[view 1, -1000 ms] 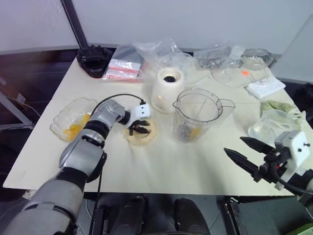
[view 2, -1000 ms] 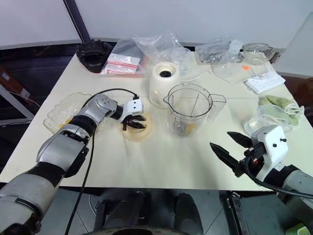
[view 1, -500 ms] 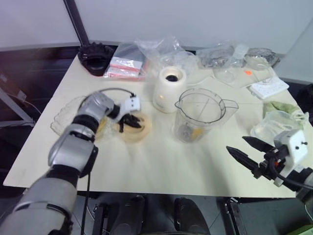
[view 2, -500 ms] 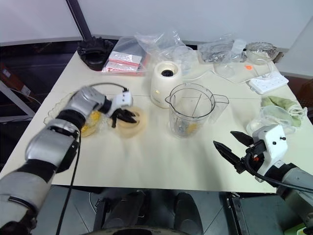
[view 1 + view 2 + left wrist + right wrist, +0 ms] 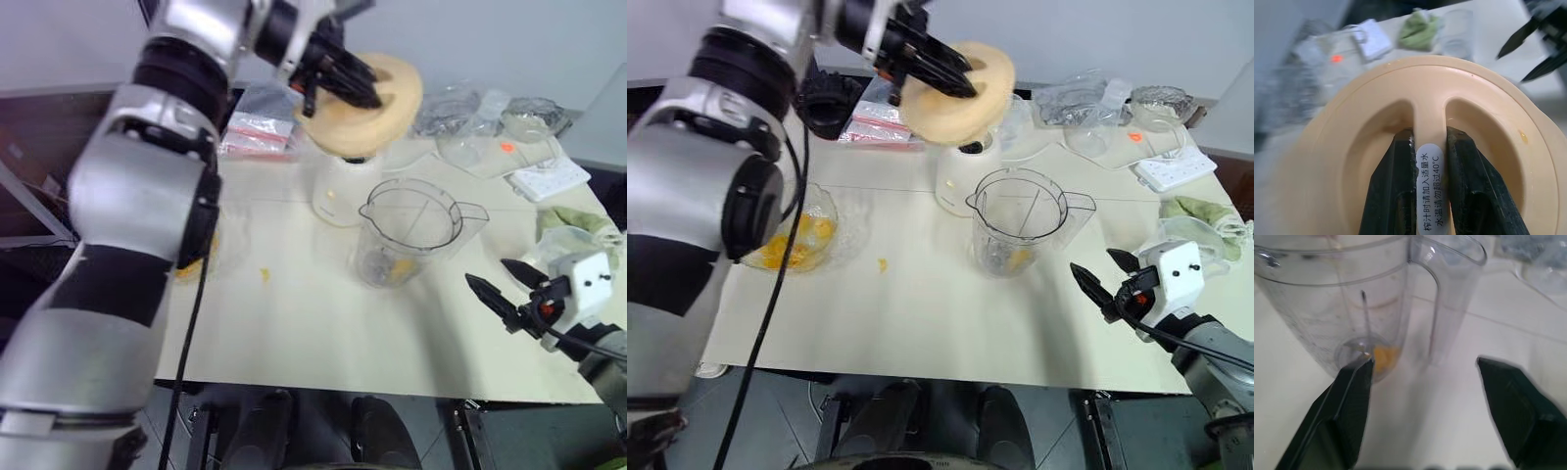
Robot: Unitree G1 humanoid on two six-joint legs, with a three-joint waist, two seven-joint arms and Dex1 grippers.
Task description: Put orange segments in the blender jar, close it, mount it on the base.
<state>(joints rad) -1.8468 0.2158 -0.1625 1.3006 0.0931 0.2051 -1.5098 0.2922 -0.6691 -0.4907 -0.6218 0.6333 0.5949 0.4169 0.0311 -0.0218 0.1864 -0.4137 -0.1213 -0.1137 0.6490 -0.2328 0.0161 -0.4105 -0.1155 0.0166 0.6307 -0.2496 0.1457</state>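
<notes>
My left gripper [image 5: 351, 82] is shut on the centre ridge of the pale-orange round lid [image 5: 384, 110], which it holds tilted high in the air over the cream-white base [image 5: 336, 193]. In the left wrist view both black fingers [image 5: 1390, 191] pinch that ridge of the lid [image 5: 1488, 112]. The clear blender jar [image 5: 407, 230] stands upright and uncovered beside the base, with orange segments [image 5: 1382, 357] at its bottom. More segments lie in the scalloped glass bowl [image 5: 794, 245]. One loose piece [image 5: 882, 264] lies on the table. My right gripper [image 5: 488, 272] is open near the front right edge, pointing at the jar.
Clear plastic bags [image 5: 323, 98] and a black object [image 5: 828, 98] line the back of the table. A white power strip [image 5: 549, 179], a green cloth [image 5: 568, 217] and a clear container [image 5: 563, 240] sit at the right.
My left gripper has lifted the lid off the table, high up and to the right over the base. The right gripper has shifted only a little. The camera view has shifted.
</notes>
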